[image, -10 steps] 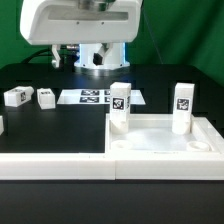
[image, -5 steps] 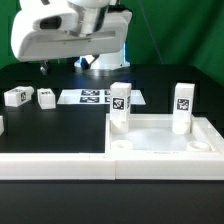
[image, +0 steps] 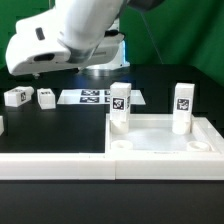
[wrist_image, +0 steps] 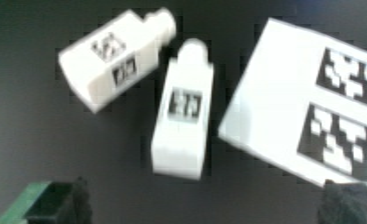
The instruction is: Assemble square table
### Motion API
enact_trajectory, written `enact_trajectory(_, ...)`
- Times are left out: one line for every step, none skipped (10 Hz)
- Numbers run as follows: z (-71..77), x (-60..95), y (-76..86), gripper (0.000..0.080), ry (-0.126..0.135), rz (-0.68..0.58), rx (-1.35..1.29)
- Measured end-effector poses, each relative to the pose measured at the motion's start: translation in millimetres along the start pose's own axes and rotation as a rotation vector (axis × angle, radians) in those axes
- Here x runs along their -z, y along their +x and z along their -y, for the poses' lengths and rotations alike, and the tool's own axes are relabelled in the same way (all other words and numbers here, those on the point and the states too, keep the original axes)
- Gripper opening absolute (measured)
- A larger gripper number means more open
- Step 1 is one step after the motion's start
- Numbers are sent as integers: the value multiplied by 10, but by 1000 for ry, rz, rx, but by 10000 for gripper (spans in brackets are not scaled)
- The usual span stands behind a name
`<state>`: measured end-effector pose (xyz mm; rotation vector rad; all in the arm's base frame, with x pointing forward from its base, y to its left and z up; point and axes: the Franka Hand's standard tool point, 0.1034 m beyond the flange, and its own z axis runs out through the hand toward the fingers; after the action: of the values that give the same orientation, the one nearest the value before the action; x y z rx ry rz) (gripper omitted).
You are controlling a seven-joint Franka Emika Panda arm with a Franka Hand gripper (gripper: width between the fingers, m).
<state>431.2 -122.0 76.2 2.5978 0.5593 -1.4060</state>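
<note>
Lying clear of the fingers (wrist_image: 55,203) (untouched): two legs (wrist_image: 185,110).

Two legs (image: 120,105) stand on the tabletop (image: 160,140); two loose legs (image: 45,96) lie beside the marker board (image: 98,97).

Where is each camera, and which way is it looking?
Exterior view: off the arm, low at the black table edge, facing across the white plastic square tabletop and two upright white legs toward the robot; its white arm shows.
Wrist view: on the wrist, facing down at two loose white block legs lying flat; dark fingertips of the open gripper show.
Shared: those loose legs and the marker board.
</note>
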Motion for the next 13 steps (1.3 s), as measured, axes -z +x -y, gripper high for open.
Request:
enact_trajectory(-45, -50, 28, 649, 13, 25, -8)
enact_trajectory(-30, -42, 47, 649, 10, 34, -5)
enact_trajectory(-26, -40, 51, 649, 9, 33, -4)
enact_trajectory(-29, -44, 49, 649, 9, 33, -4)
enact_trajectory(-42, -66, 48, 649, 13, 29, -7)
enact_trajectory(-131, -207, 41, 649, 37, -24, -34)
enact_trajectory(-181, -333, 11, 649, 37, -81, -50)
enact_trajectory(-152, -389, -41, 649, 41, -97, -49)
enact_trajectory(-168, -377, -49, 649, 42, -98, -52)
enact_trajectory(-170, -378, -40, 649, 41, -97, -51)
enact_trajectory(-168, -381, -37, 649, 41, -97, -51)
enact_trajectory(-168, -384, -36, 649, 41, -96, -51)
enact_trajectory(-165, -395, -30, 649, 41, -94, -50)
